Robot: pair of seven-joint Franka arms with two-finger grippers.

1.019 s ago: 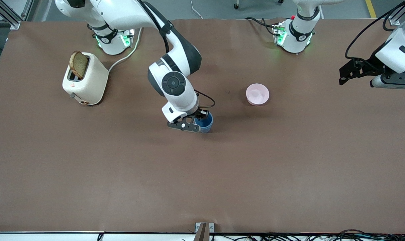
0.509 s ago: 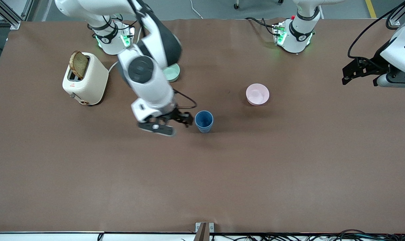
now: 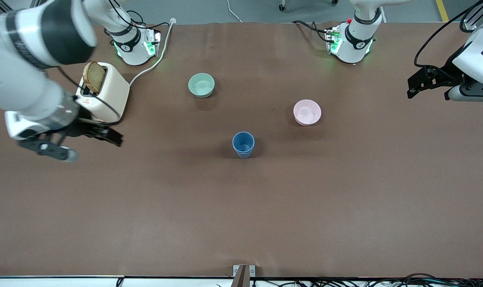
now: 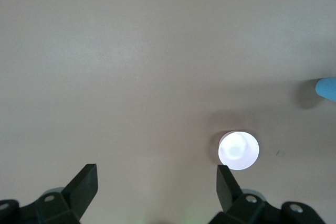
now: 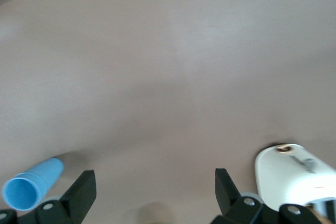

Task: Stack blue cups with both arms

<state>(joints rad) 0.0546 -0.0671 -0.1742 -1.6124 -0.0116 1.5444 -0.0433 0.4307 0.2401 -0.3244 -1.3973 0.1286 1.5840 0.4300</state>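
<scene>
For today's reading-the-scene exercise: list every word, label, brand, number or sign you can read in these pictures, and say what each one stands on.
No text can be read anywhere.
Toaster: a small red-orange mark on its side, too small to read.
Blue cup, mint-green bowl, pink bowl: no marking to be seen.
Right gripper and left gripper, both open over the table: no lettering visible.

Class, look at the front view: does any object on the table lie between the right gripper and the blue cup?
Nothing visible does. The right gripper, open, hangs beside the toaster; the blue cup stands upright mid-table. The mint-green bowl and pink bowl sit farther from the front camera, off that line.
</scene>
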